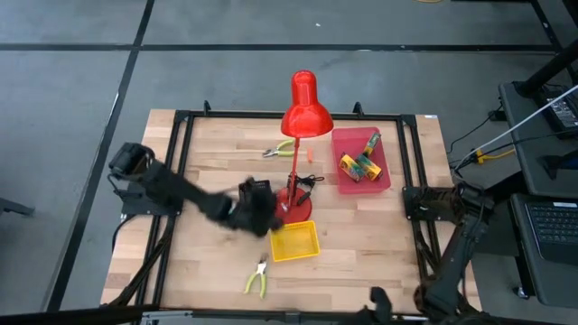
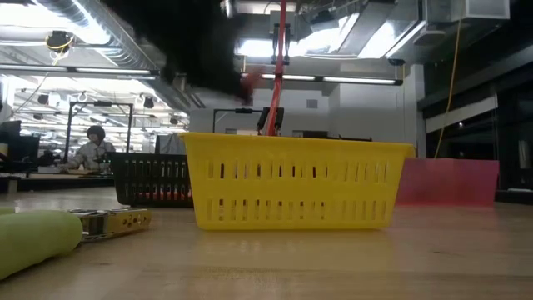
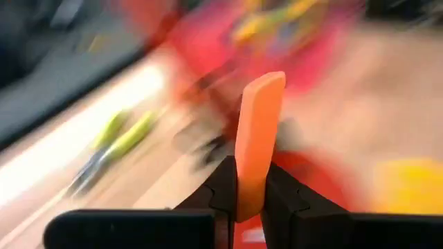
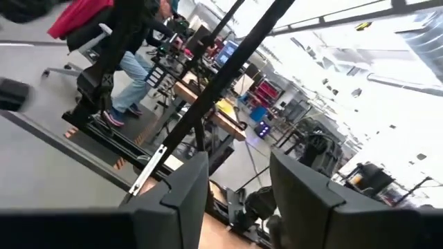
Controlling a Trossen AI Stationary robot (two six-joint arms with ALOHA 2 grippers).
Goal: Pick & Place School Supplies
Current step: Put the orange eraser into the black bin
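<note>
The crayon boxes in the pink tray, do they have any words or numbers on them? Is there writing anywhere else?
No text can be read anywhere.
Crayon boxes in the pink tray: any print is too small to read.
Pliers in the low view: no marking can be made out.
Orange piece in the left gripper: plain, no writing visible.

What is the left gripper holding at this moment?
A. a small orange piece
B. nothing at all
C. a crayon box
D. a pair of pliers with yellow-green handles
A: in the left wrist view the left gripper has its fingers closed on an upright small orange piece, while both pliers lie on the table and the crayon boxes sit in the pink tray.
</note>
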